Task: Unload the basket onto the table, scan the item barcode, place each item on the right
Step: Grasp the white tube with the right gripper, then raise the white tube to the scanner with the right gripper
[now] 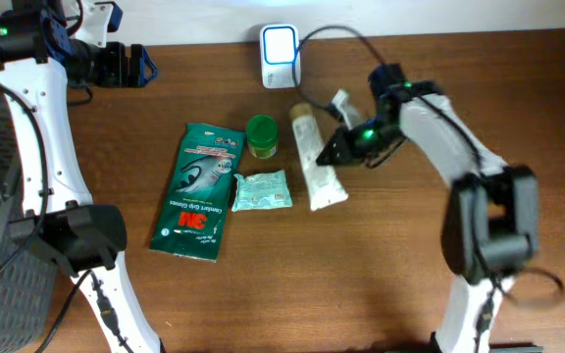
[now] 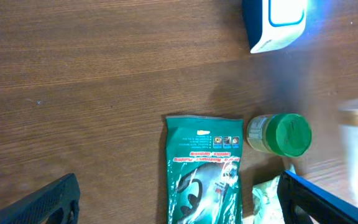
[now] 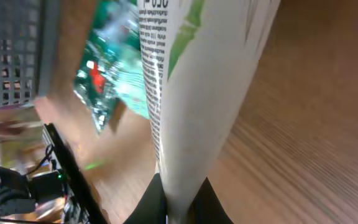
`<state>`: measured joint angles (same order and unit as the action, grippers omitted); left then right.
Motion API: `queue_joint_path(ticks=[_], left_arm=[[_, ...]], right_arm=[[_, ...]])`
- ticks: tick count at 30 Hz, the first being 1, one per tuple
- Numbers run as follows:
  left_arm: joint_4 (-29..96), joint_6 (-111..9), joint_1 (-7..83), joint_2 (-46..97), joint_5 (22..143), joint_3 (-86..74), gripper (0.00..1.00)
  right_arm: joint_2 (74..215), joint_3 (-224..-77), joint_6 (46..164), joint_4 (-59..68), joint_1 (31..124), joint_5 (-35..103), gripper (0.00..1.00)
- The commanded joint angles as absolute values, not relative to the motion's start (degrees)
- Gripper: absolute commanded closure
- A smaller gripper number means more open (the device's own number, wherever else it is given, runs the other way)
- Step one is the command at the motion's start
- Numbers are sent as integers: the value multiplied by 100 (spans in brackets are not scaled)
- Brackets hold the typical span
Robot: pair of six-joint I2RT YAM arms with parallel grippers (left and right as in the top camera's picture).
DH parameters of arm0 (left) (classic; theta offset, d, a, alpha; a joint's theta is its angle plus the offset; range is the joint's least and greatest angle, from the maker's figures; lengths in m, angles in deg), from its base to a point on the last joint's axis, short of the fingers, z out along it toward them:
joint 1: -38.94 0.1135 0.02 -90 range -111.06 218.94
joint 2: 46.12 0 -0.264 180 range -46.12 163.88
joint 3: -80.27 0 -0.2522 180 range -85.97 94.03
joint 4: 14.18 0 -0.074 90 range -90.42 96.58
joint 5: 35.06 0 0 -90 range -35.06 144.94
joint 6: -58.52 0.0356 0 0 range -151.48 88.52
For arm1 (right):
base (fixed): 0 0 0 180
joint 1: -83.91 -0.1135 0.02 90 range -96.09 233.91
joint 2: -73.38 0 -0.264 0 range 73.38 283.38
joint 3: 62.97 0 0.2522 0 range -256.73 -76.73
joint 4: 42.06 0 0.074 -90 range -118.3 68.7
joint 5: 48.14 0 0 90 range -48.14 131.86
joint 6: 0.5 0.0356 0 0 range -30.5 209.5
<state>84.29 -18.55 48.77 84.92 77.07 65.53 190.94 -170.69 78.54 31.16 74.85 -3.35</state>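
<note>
From overhead, I see the white tube (image 1: 317, 162) held in the air above the wooden table (image 1: 381, 284), one end pointing up toward the white scanner (image 1: 280, 43), whose face glows blue. The right gripper (image 1: 335, 147) sits at the tube's right edge, about halfway along it. Left of the tube stand a green-lidded jar (image 1: 261, 135) and a small teal packet (image 1: 262, 190). Further left lies a green pack (image 1: 200, 189) on which I can read "3M Comfort Grip Gloves". The left gripper (image 1: 133, 65) hangs over the far left of the table, well apart from everything.

On the left wrist camera, the two dark fingers (image 2: 48, 202) stand spread as wide as they go with nothing between them. Below them I see the top of the glove pack, the upright jar and a corner of the scanner. The pack's print is too small to read here.

On the right wrist camera, the jaws are closed tight on the tube, which fills the frame. A green stripe and a column of small black print run along it, and I cannot read the words. The glove pack is a blur behind.
</note>
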Motion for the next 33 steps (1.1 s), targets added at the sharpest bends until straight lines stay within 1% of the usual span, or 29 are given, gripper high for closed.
queue_joint_path(ticks=[1, 3, 7, 10, 15, 18, 19, 21, 22, 23, 27, 28, 29, 31, 32, 33], left_arm=[[8431, -1768, 4885, 8424, 7766, 6591, 1], [8431, -1770, 4885, 8424, 7766, 6591, 1], [8431, -1768, 4885, 8424, 7766, 6591, 1], [8431, -1768, 4885, 8424, 7766, 6591, 1], [8431, -1768, 4885, 8424, 7766, 6591, 1], [8431, -1768, 4885, 8424, 7766, 6591, 1], [8431, -1770, 4885, 8424, 7766, 6591, 1], [8431, -1768, 4885, 8424, 7766, 6591, 1], [8431, -1768, 4885, 8424, 7766, 6591, 1], [8431, -1768, 4885, 8424, 7766, 6591, 1], [8431, -1768, 4885, 8424, 7766, 6591, 1], [8431, -1768, 4885, 8424, 7766, 6591, 1], [8431, -1770, 4885, 8424, 7766, 6591, 1], [8431, -1768, 4885, 8424, 7766, 6591, 1], [8431, -1768, 4885, 8424, 7766, 6591, 1], [8431, -1768, 4885, 8424, 7766, 6591, 1]], right_arm=[[18243, -17147, 7642, 3302, 7491, 408, 96], [18298, -17119, 7751, 3492, 7411, 1527, 96], [18523, -16972, 8752, 3245, 7037, 3518, 96], [18879, -16970, 9128, 3121, 6766, 4135, 96], [19542, -16962, 9451, 2933, 6694, 4191, 96], [19913, -16959, 9449, 2933, 6694, 3724, 94], [20007, -16959, 9449, 2933, 6694, 3612, 92], [20018, -16959, 9449, 2944, 6705, 3448, 89], [20018, -16962, 9449, 2959, 6711, 3396, 83], [20020, -16953, 9449, 2976, 6713, 3346, 70], [20020, -16918, 9449, 2981, 6709, 3193, 68], [20020, -16918, 9449, 2994, 6709, 3195, 68], [20020, -16918, 9449, 2998, 6715, 3195, 72], [20018, -16920, 9451, 3062, 6715, 3193, 89], [20016, -16933, 9451, 3151, 6724, 3177, 96], [20005, -16957, 9449, 3188, 6753, 3079, 96]])
